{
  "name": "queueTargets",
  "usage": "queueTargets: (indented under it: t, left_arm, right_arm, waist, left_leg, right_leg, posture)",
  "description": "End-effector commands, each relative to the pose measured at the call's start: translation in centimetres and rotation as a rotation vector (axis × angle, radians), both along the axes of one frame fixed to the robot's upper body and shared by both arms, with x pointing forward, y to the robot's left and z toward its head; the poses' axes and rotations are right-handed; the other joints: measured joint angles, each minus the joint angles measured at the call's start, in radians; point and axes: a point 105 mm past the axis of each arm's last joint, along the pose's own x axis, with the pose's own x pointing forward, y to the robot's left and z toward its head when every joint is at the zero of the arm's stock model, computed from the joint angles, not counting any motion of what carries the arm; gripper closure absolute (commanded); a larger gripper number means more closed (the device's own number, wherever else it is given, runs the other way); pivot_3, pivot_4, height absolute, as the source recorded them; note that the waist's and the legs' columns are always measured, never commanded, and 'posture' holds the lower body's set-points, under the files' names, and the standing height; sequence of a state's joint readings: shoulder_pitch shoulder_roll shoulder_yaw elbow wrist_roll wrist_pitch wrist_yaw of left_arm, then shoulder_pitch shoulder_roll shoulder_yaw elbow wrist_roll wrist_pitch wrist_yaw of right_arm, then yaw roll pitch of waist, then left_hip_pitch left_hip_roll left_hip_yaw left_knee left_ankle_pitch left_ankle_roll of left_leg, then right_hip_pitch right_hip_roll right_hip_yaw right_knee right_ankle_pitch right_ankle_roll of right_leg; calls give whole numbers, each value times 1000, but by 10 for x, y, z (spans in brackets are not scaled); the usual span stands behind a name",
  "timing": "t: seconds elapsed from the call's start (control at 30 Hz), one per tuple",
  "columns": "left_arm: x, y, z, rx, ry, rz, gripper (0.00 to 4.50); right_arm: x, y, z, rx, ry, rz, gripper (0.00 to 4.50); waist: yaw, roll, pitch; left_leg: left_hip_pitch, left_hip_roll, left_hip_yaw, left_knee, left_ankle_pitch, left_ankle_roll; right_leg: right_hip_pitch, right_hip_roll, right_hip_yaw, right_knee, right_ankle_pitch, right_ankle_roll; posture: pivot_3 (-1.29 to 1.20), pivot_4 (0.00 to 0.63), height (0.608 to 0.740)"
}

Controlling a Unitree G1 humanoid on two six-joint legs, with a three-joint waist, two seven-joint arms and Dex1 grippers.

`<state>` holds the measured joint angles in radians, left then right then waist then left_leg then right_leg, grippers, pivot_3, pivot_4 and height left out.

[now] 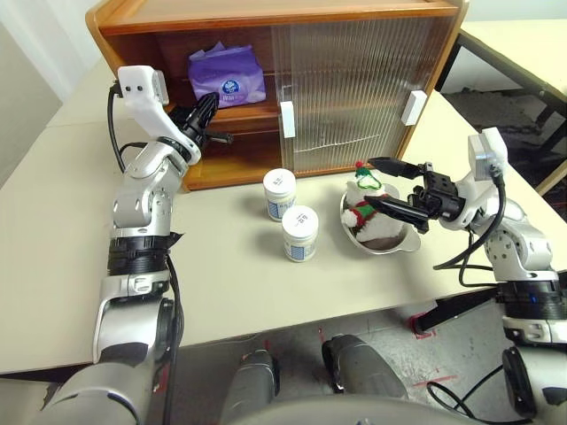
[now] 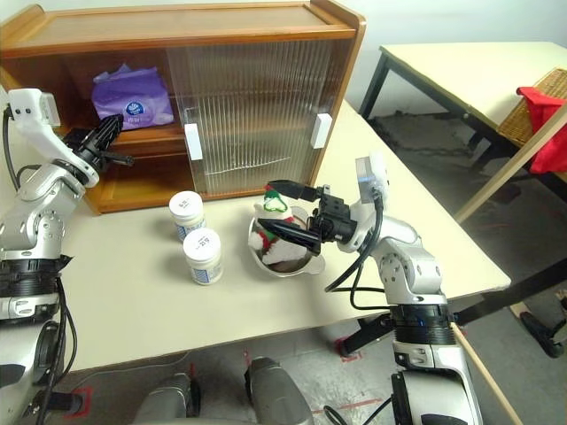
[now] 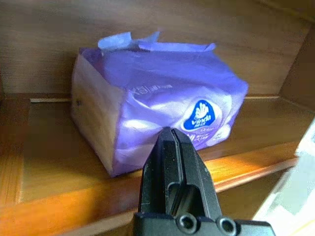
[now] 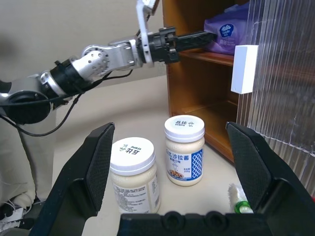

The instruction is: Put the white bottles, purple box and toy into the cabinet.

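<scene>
The wooden cabinet [image 1: 266, 22] stands at the back of the pale table [image 1: 53, 266], its left side open and its two ribbed sliding doors [image 1: 350, 88] drawn across the right; the purple box [image 1: 226, 73] sits on the cabinet's inner shelf, in the open left part, upright with its round blue logo facing out. The left gripper [image 1: 209, 104] is at the mouth of that open part, just in front of the box, its two black fingers pressed together with nothing between them; whether the tips touch the box cannot be told. The two white bottles [image 1: 280, 193] [image 1: 300, 232] stand upright on the table in front of the cabinet, close together, below the left door's handle; the plush toy [image 1: 366, 212] lies in a shiny metal bowl [image 1: 383, 243] further to the right in front of the cabinet. The right gripper [image 1: 383, 183] hangs over the toy and bowl with its fingers spread wide, holding nothing.
</scene>
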<state>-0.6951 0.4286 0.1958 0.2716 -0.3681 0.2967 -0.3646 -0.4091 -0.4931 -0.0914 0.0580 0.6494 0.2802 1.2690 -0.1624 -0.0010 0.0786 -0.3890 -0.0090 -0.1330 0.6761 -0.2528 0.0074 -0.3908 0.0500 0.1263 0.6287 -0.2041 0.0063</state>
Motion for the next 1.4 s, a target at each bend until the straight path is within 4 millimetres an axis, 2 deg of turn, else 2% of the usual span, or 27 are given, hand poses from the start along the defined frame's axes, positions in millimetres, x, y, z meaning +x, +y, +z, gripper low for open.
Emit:
queueTargets:
  t: [0.03,0.2,0.33,0.43,0.5,0.57,0.73,0.77,0.87,0.93,1.03,1.13,1.27,1.33,1.4]
  left_arm:
    - [10,5,-3,24,12,25,4471]
    - [17,8,3,40,-3,43,4471]
    - [17,8,6,21,-16,44,4471]
    - [9,6,6,-24,-33,11,4471]
    - [-7,-7,7,-115,-59,-104,4308]
    - [-22,-14,0,-147,-51,-185,3885]
    - [-59,-21,-31,-118,45,-340,2078]
    - [-64,-18,-38,-108,75,-341,1781]
    - [-66,13,-63,-92,176,-202,681]
    - [-72,19,-72,-93,203,-207,33]
    - [-84,10,-92,-45,276,-296,33]
    - [-97,6,-124,48,376,-353,33]
    - [-100,7,-142,70,411,-344,33]
    - [-101,7,-150,94,431,-338,33]
    - [-99,8,-158,95,446,-321,33]
  right_arm:
    - [-2,0,0,-6,-9,-4,0]
    - [-2,1,0,-5,-10,-5,0]
    - [-2,1,0,-5,-10,-5,0]
    - [-3,1,0,-5,-9,-5,0]
    - [-3,1,0,-4,-6,-4,0]
    - [-3,0,-1,-4,-4,-3,0]
    - [-4,-2,-1,-9,0,-1,0]
    - [-4,-2,-1,-11,0,-2,0]
    - [-3,-2,0,-11,2,1,0]
    - [-3,-1,0,-8,4,7,0]
    - [-3,1,1,-9,2,17,0]
    - [-1,1,3,-11,-6,18,0]
    - [-1,-1,4,-15,-9,15,0]
    - [-1,-1,4,-17,-9,13,0]
    - [-1,0,3,-13,-2,10,0]
  waist:
    - [-2,0,0]
    - [-8,0,0]
    - [-15,0,0]
    - [-20,0,0]
    - [-25,0,0]
    - [-28,0,0]
    - [-35,0,0]
    - [-35,0,0]
    - [-38,0,0]
    - [-38,0,0]
    - [-38,1,-1]
    - [-38,1,-1]
    - [-37,1,-2]
    - [-36,2,-3]
    - [-37,3,-3]
  left_leg:
    - [0,0,0,0,0,0]
    - [0,0,1,1,0,1]
    - [0,-3,1,1,0,1]
    - [0,-4,2,2,0,1]
    - [0,-4,2,1,0,1]
    - [-1,-5,5,2,0,2]
    - [0,-4,5,2,-1,2]
    - [0,-4,4,2,0,2]
    - [2,-3,2,2,0,1]
    - [3,-2,1,2,1,1]
    - [3,4,-1,2,1,0]
    - [2,4,-1,1,1,-1]
    - [-3,4,-2,0,0,-2]
    - [-6,4,-2,0,0,-1]
    - [-7,4,-2,0,0,-1]
  right_leg:
    - [0,0,0,0,0,0]
    - [0,0,0,0,-4,9]
    - [0,0,0,0,-4,9]
    - [0,0,0,0,-4,9]
    - [1,0,0,0,-4,10]
    - [1,0,-2,0,-4,10]
    - [2,0,-1,0,-4,9]
    - [1,0,-1,1,-4,9]
    - [2,0,1,1,-4,10]
    - [2,0,1,2,-4,10]
    - [2,-4,0,2,-4,9]
    - [0,-5,0,2,-4,9]
    - [-5,-6,-1,3,-4,7]
    - [-8,-6,-2,3,1,-3]
    - [-10,-6,-2,3,1,-3]
  posture:
    - [-267,52,740]
    - [-269,50,740]
    - [-270,51,740]
    - [-268,54,740]
    - [-271,57,740]
    - [-271,58,740]
    - [-269,61,740]
    - [-269,61,740]
    - [-264,63,740]
    - [-256,62,740]
    - [-250,61,740]
    - [-250,59,740]
    - [-250,60,740]
    - [-250,60,740]
    - [-249,60,740]
